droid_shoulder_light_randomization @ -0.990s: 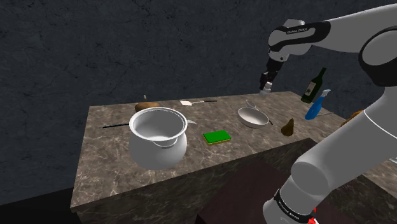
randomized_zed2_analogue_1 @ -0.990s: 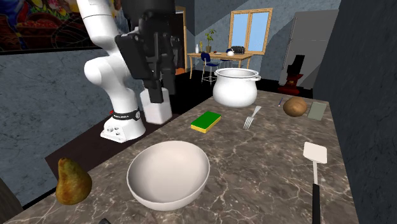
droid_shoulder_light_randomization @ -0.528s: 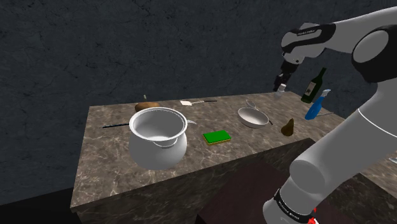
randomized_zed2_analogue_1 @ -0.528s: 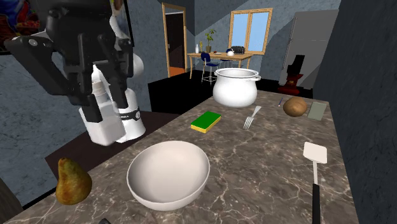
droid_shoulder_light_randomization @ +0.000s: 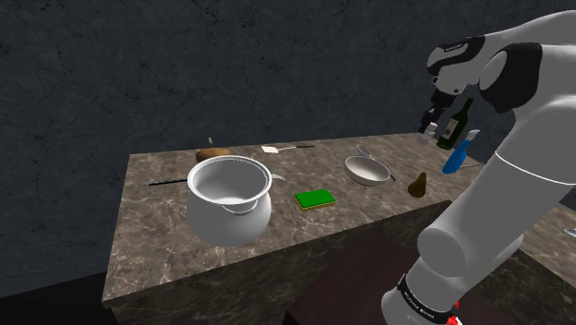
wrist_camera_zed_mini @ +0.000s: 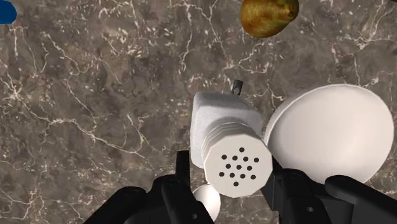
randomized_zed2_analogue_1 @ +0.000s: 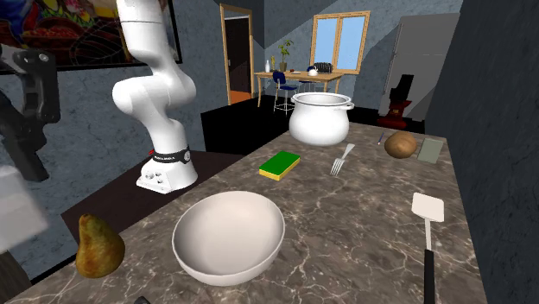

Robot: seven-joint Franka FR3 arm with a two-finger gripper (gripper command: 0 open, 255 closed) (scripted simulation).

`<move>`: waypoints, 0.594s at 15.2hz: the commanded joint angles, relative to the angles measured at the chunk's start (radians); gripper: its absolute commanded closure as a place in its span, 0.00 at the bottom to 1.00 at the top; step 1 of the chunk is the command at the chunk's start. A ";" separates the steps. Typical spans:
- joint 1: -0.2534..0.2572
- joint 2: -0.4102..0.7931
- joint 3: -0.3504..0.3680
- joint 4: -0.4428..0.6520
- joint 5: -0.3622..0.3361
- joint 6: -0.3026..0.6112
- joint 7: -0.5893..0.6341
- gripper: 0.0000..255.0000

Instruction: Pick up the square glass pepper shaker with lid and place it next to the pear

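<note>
The white arm (droid_shoulder_light_randomization: 494, 198) is raised from the shoulder view's lower right and bent over at the upper right. There the black gripper (droid_shoulder_light_randomization: 431, 127) is pointed downward, its fingers (wrist_camera_zed_mini: 283, 188) clamped on the white pepper shaker (wrist_camera_zed_mini: 229, 137).

a home is shown, and its kitchen part: a marbled counter (randomized_zed2_analogue_1: 363, 233) is laid with a pot (randomized_zed2_analogue_1: 320, 118), a bowl (randomized_zed2_analogue_1: 229, 235), a fork (randomized_zed2_analogue_1: 343, 158) and a spatula (randomized_zed2_analogue_1: 428, 207), and a dining table (randomized_zed2_analogue_1: 302, 77) is set under a window (randomized_zed2_analogue_1: 339, 39) near a doorway (randomized_zed2_analogue_1: 235, 52).

White shaker (wrist_camera_zed_mini: 224, 113) with black-dotted lid (wrist_camera_zed_mini: 236, 167), golden-brown pear (wrist_camera_zed_mini: 268, 16), white bowl (wrist_camera_zed_mini: 327, 133), brown white-veined marble counter (wrist_camera_zed_mini: 95, 95), green sponge (droid_shoulder_light_randomization: 316, 197)
</note>
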State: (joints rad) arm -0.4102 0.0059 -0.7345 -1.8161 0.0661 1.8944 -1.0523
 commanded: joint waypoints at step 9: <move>-0.132 0.201 -0.063 0.132 0.164 -0.009 -0.229 1.00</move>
State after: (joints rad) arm -0.5389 0.1989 -0.7984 -1.6775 0.2234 1.8738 -1.2742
